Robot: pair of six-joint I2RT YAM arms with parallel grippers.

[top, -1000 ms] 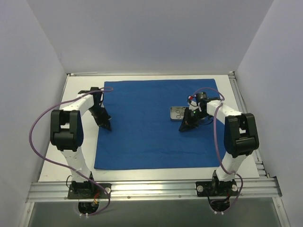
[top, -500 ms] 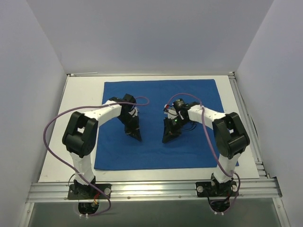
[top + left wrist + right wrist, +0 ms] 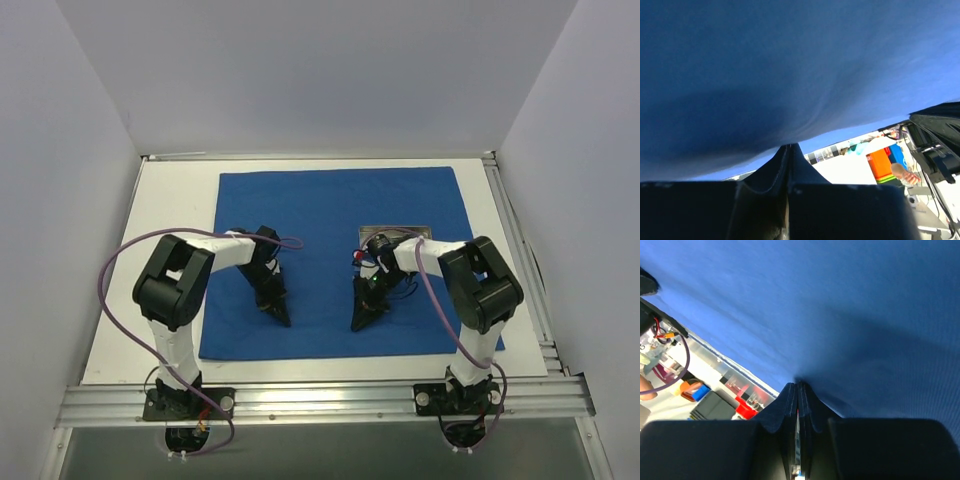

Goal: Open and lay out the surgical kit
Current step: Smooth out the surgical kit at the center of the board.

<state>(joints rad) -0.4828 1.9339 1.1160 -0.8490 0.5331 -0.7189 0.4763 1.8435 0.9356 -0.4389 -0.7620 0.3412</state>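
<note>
Blue wrap (image 3: 330, 200) lies open, flat under both claws. Left claw (image 3: 281, 318), right claw (image 3: 360, 322): fingers pressed together, tips on wrap. Silver instruments (image 3: 396, 231) just behind right claw. Step: seemingly smoothing wrap. Next: right claw must spread, then lay instruments apart.

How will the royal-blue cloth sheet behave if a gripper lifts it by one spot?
Probably floppy: the royal-blue cloth sheet puckers into soft creases at the right gripper. Likely light and apt to drape: it lies thin and flat on the white table.
</note>
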